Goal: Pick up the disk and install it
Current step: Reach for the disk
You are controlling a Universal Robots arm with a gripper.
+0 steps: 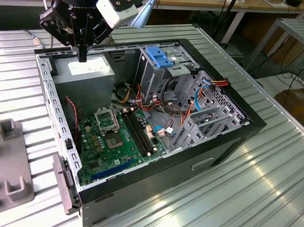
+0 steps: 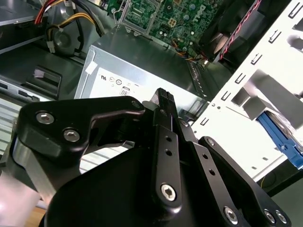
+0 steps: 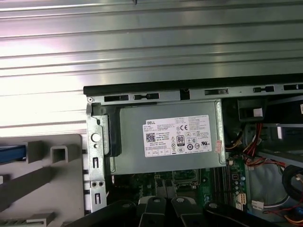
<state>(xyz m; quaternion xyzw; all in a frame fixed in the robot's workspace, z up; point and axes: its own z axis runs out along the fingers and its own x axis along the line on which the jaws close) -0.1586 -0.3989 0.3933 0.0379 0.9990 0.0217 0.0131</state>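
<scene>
My gripper (image 1: 82,57) hangs over the back corner of the open computer case (image 1: 228,146), on the exterior view's left. It is just above the grey power supply (image 1: 87,69). Its black fingers (image 2: 163,97) are pressed together with nothing between them. In the first wrist view the gripper (image 3: 169,204) sits at the edge of the power supply (image 3: 170,137). A bright blue strip (image 3: 10,153) lies on a grey fixture outside the case wall and looks like the disk's carrier rail. The same blue edge (image 2: 280,138) shows past the white case wall; the disk's body is hidden.
A fixed blue bracket (image 1: 159,56) tops the metal drive cage (image 1: 155,77). The green motherboard (image 1: 115,139) lies in the case floor, with loose cables (image 1: 168,112) beside it. A grey fixture (image 1: 5,170) stands on the slatted metal table (image 1: 239,204), on the exterior view's left.
</scene>
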